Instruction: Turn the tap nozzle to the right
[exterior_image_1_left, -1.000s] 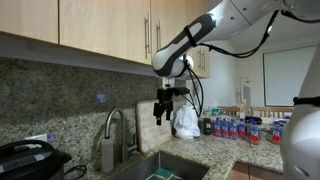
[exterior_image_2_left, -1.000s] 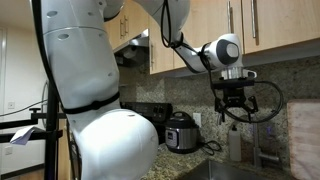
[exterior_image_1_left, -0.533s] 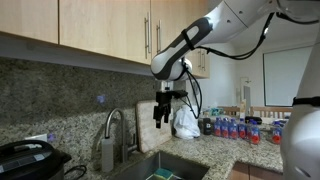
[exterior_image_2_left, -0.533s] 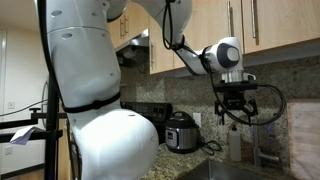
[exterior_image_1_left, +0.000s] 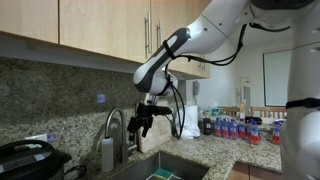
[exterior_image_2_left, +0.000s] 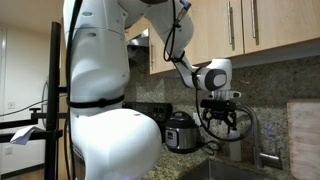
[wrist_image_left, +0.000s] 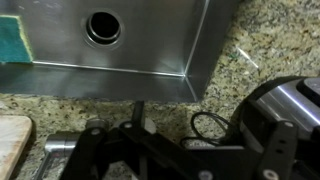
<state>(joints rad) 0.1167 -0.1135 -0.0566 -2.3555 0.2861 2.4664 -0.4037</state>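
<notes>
The gripper (exterior_image_1_left: 140, 124) has come down and across from its higher place out by the cupboards. In an exterior view it now hangs just beside the arch of the tap (exterior_image_1_left: 117, 120), on the side away from the soap bottle (exterior_image_1_left: 106, 153). I cannot tell whether it touches the spout. The arm has swung in with it, low over the sink (exterior_image_1_left: 152, 160).

The fingers look parted and hold nothing; in the exterior view from the far side the gripper (exterior_image_2_left: 222, 124) shows the same spread, empty stance.

The tap itself has not shifted. It stands at the back of the sink, rising from the worktop (wrist_image_left: 262, 45), its spout curving down over the worktop as before.

The wrist view looks straight down into the sink (wrist_image_left: 120, 75), with the dark gripper (wrist_image_left: 140, 160) along the bottom edge.

So the approach is nearly finished and the turn itself is not yet begun. What remains, I judge, is to bring the fingers against or around the spout and sweep it to the right.
</notes>
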